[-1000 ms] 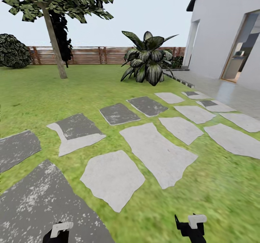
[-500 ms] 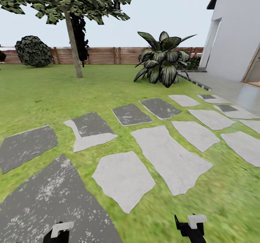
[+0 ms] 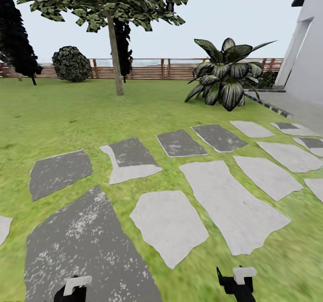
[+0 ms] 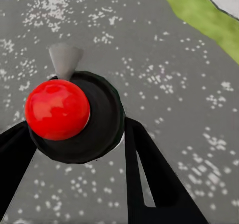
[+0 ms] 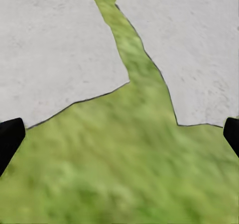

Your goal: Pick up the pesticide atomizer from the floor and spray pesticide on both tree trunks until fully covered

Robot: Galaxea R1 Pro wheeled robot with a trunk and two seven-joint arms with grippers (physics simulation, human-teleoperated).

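My left claw (image 4: 74,149) pinches the pesticide atomizer (image 4: 74,115), its dark fingers (image 4: 154,184) pressed against either side of the round black bottle with its red knob facing the wrist camera. Beneath it lies a dark grey stepping slab (image 4: 169,59) speckled with white. In the head view that left claw (image 3: 72,288) sits at the lower edge over the same dark slab (image 3: 85,243).

My right claw (image 5: 119,134) is spread wide, its black fingertips (image 5: 10,137) at the two edges of the wrist picture with nothing between them; below it is green grass (image 5: 119,179) and two pale grey slabs (image 5: 55,50). In the head view the right claw (image 3: 237,282) hangs over the grass beside a pale slab (image 3: 168,226).

Further out, more grey slabs (image 3: 179,143) run across the lawn (image 3: 67,114). Beyond them stands a broad-leaved plant (image 3: 226,80) near the white house wall (image 3: 309,60). Past the lawn rises a tree (image 3: 107,2) with a straight grey-tan trunk (image 3: 115,58), a round bush (image 3: 71,63), a near-black conifer (image 3: 15,37), and the brown slatted fence (image 3: 152,69) closing the garden.
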